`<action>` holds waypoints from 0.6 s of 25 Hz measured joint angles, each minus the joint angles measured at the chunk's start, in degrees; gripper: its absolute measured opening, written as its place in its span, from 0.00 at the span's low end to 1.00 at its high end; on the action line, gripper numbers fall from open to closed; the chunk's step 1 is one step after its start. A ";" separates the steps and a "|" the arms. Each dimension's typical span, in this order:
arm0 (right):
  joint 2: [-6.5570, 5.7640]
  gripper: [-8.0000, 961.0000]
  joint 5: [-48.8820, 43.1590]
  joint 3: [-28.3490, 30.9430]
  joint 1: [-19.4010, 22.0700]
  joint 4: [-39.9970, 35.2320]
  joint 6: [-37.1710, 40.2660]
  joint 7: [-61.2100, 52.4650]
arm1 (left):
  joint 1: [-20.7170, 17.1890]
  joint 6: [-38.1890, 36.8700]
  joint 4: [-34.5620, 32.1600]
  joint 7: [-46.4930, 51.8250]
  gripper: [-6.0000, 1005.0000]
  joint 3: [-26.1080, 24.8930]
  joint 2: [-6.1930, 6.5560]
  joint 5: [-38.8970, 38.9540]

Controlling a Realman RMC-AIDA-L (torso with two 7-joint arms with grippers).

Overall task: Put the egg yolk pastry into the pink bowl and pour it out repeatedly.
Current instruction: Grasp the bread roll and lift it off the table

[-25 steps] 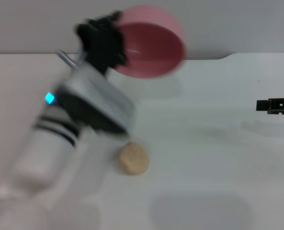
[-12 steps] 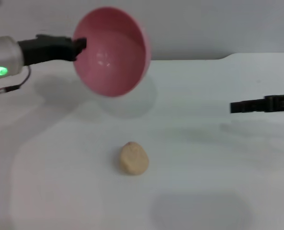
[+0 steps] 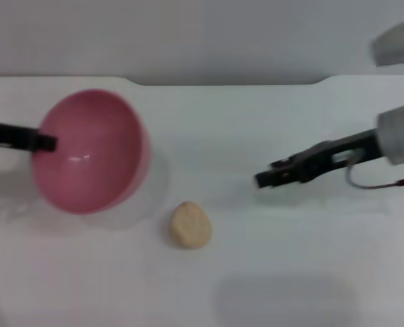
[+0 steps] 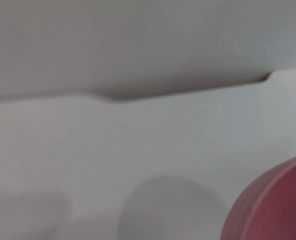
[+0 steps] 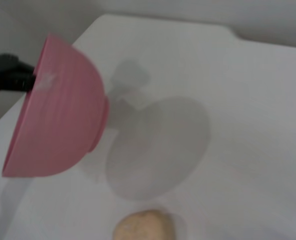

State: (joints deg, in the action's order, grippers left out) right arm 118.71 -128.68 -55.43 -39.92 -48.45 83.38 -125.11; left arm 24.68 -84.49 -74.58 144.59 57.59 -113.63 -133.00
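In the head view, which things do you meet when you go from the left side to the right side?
left gripper holding the rim → pink bowl, tilted → egg yolk pastry on the table → right gripper

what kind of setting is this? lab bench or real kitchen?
Looks like a lab test bench, not a kitchen: a plain white table against a bare grey wall, holding only a pastry, with a pink bowl held at its rim by the left end effector.
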 joint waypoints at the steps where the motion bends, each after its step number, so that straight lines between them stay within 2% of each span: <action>1: 0.04 0.55 1.53 -2.08 -0.63 1.50 -0.83 1.49 | -0.54 -1.43 -1.78 0.58 0.01 -0.97 -0.36 -1.38; 7: 0.19 0.59 11.12 -13.66 -4.50 9.08 -7.82 9.46 | -3.58 -8.31 -13.80 1.59 0.01 -7.28 -3.47 -6.80; 13: 0.45 0.64 15.84 -23.14 -6.66 12.36 -14.94 9.86 | -3.70 -11.83 -15.65 1.94 0.01 -7.23 -3.78 -8.77; 15: 0.46 0.66 17.97 -25.94 -6.78 12.82 -16.88 9.93 | -3.51 -12.50 -15.60 2.18 0.00 -5.74 -4.08 -10.22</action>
State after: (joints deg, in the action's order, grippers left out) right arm 119.18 -110.71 -81.36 -46.69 -35.63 66.50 -115.18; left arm 21.17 -97.00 -90.18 146.76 51.85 -117.71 -143.22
